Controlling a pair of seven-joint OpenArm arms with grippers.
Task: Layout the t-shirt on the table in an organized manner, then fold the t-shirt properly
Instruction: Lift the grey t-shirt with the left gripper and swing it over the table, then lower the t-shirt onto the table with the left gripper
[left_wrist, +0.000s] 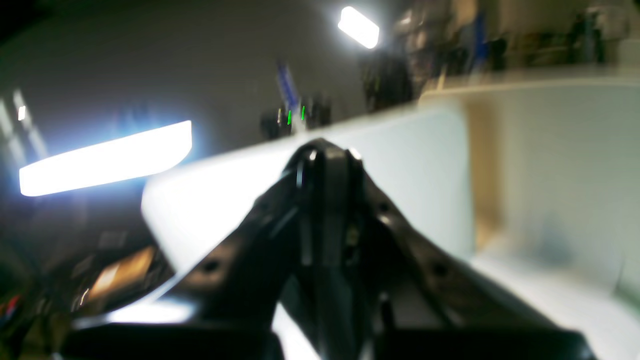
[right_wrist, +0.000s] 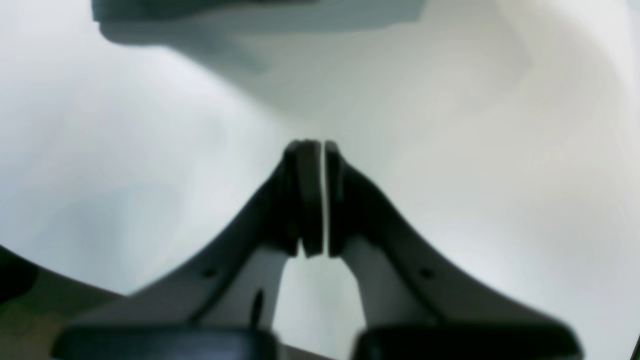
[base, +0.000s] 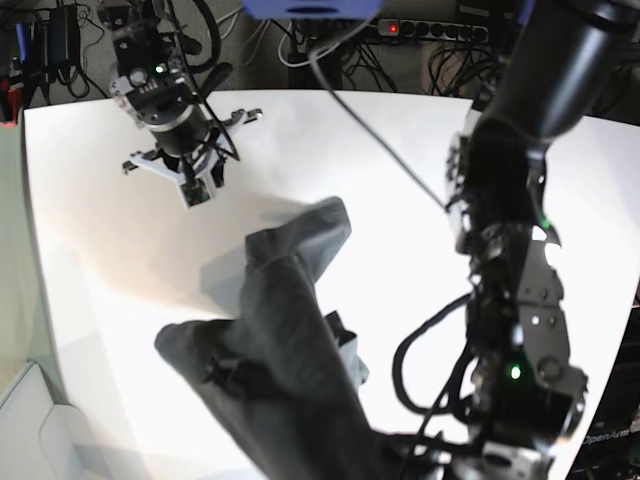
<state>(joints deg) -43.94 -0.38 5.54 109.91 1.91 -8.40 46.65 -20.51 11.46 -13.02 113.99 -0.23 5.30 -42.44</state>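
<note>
Spreading the crumpled dark grey cotton t-shirt comes first: it hangs bunched over the smooth white table, held in my left gripper. Both are closed, only the right one empty. I should open wide, pinch a hem corner.

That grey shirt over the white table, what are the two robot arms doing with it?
Right now the left arm holds it. The t-shirt hangs crumpled over the table, not yet spread out or folded. The right hand hangs shut above the far side of the table, apart from the cloth. The left hand is shut too, raised and holding the shirt.
</note>
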